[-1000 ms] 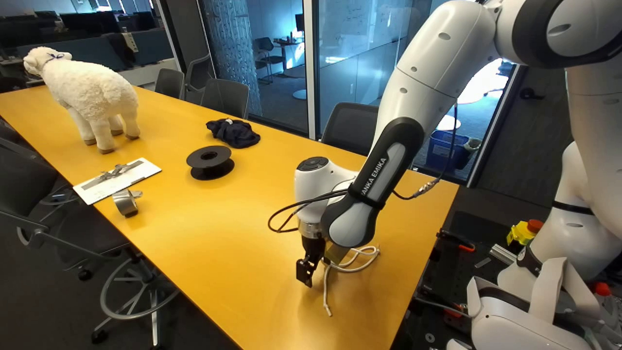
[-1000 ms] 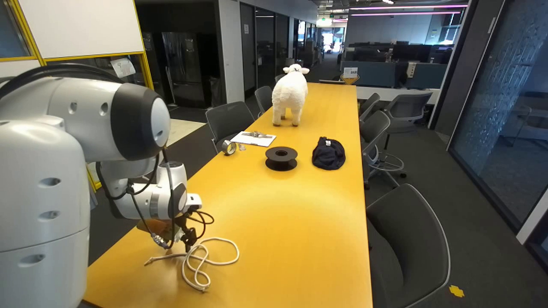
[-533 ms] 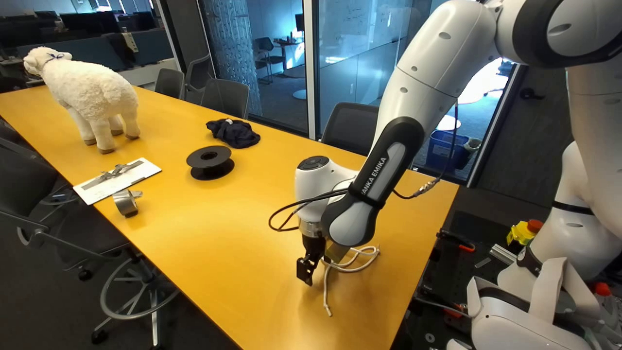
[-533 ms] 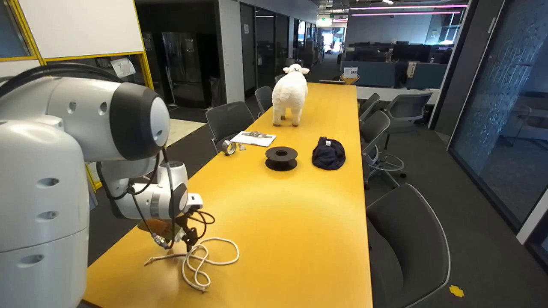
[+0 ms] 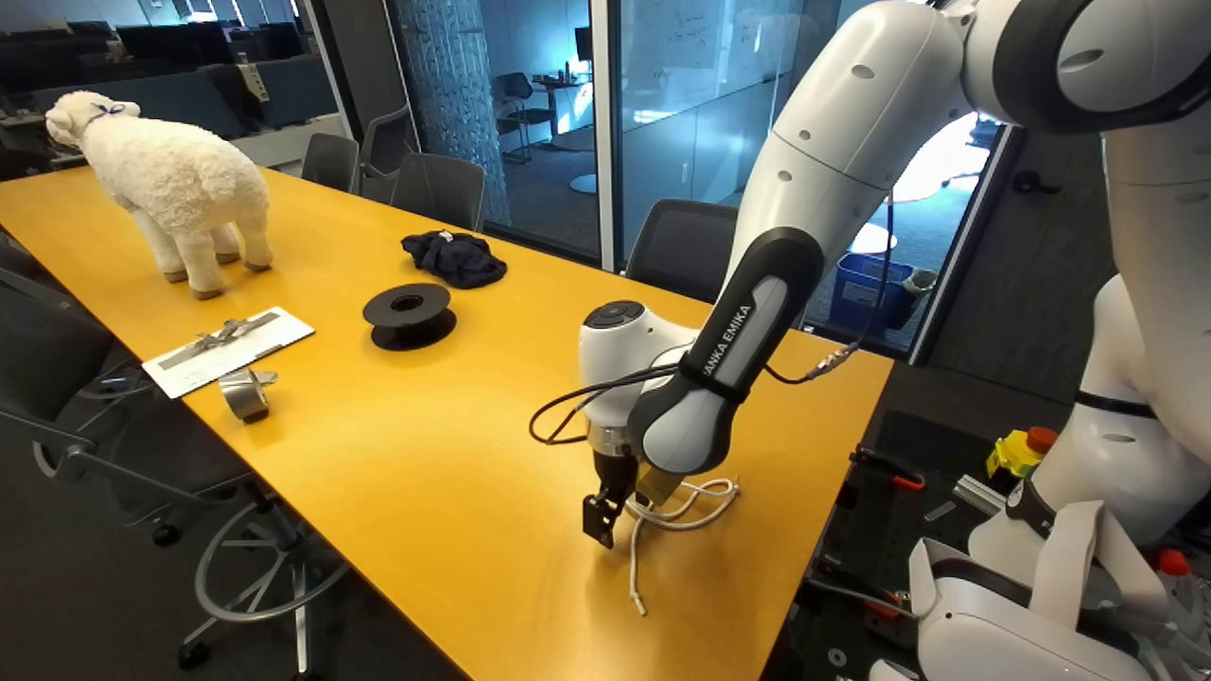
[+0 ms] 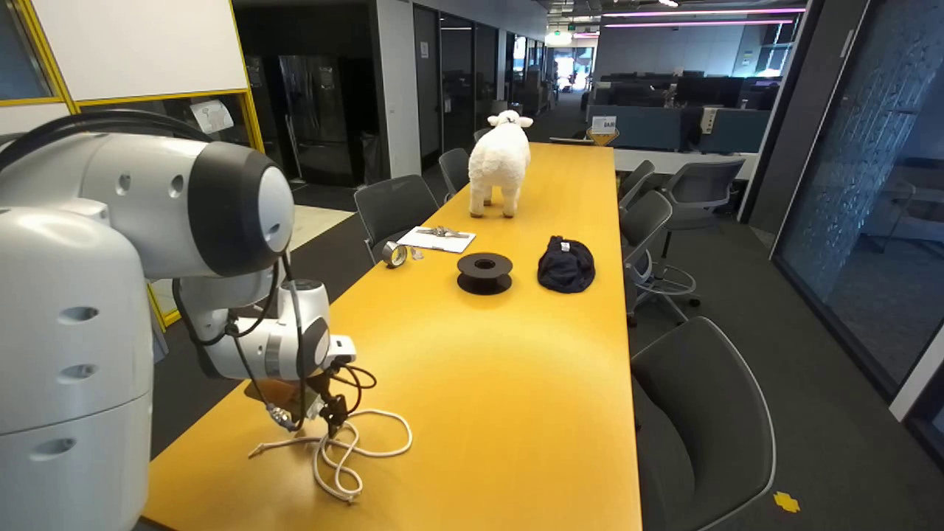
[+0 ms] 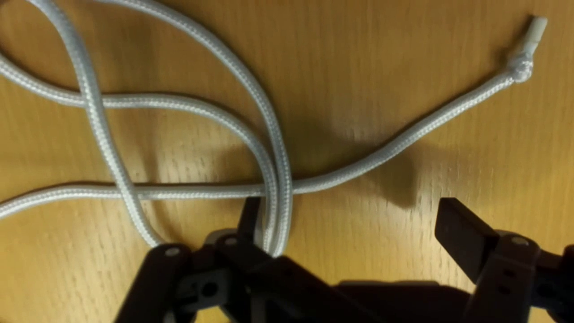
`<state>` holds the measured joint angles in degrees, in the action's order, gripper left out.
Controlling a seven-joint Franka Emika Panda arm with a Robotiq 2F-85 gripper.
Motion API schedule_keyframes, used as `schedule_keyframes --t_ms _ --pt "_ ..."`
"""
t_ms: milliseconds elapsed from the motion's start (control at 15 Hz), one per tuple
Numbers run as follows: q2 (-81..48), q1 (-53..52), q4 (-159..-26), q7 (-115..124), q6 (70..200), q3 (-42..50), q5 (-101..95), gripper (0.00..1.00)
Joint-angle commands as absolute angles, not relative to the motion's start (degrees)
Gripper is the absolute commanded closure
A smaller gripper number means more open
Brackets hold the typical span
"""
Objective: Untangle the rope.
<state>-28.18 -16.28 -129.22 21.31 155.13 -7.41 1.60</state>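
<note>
I hold my black, two-fingered claw (image 7: 350,211), spread wide and gripping nothing, over a thin, white, braided-cord rope (image 7: 283,188) looped across itself on a long, yellow, wood-grained surface (image 6: 501,413). I judge the rope light, soft and limp, unlikely to break (its knotted end (image 7: 520,67) could snag in a loop), best pinched at the paired strands (image 7: 271,211) lying between the fingers (image 7: 462,235), just beside one of them. Beyond, in an exterior view, stands a blue, box-shaped bin (image 5: 854,291), its contents too small to tell
</note>
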Motion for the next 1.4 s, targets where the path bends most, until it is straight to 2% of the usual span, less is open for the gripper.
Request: schedule_keyframes --t_ms 0,1333 --pt "-26.9 -16.6 -130.1 20.2 156.2 -7.6 3.0 0.00" --pt "-28.5 -15.2 -129.0 18.8 155.8 -9.3 7.0 0.00"
